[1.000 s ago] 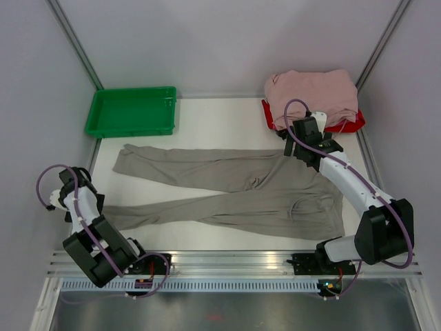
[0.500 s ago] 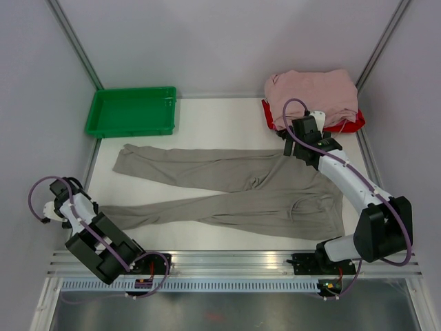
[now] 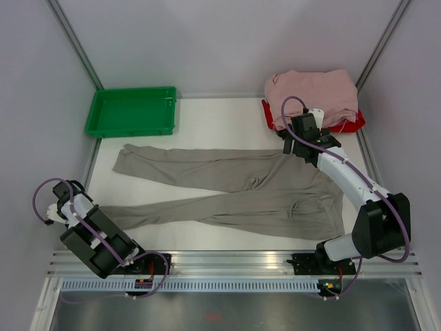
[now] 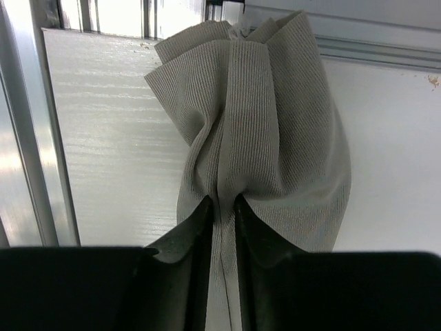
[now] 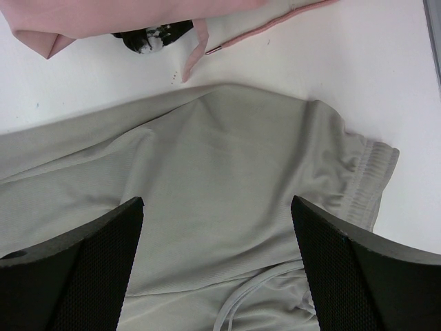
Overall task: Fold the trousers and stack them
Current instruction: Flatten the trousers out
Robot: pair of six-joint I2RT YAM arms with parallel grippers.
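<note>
Pinching one leg end of the single pair of trousers (image 3: 207, 171), the left gripper (image 4: 222, 203) sits at the left edge of the table (image 3: 213, 124), jaws clamped on fabric. One green tray (image 3: 131, 110) lies behind. The right gripper (image 5: 215, 201) hovers over the waistband, jaws spread wide, beside one pink pile (image 3: 313, 89).

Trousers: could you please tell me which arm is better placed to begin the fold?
Left: the left end effector is shut on the trousers at a hem; the right end effector hangs open over the waist.
</note>
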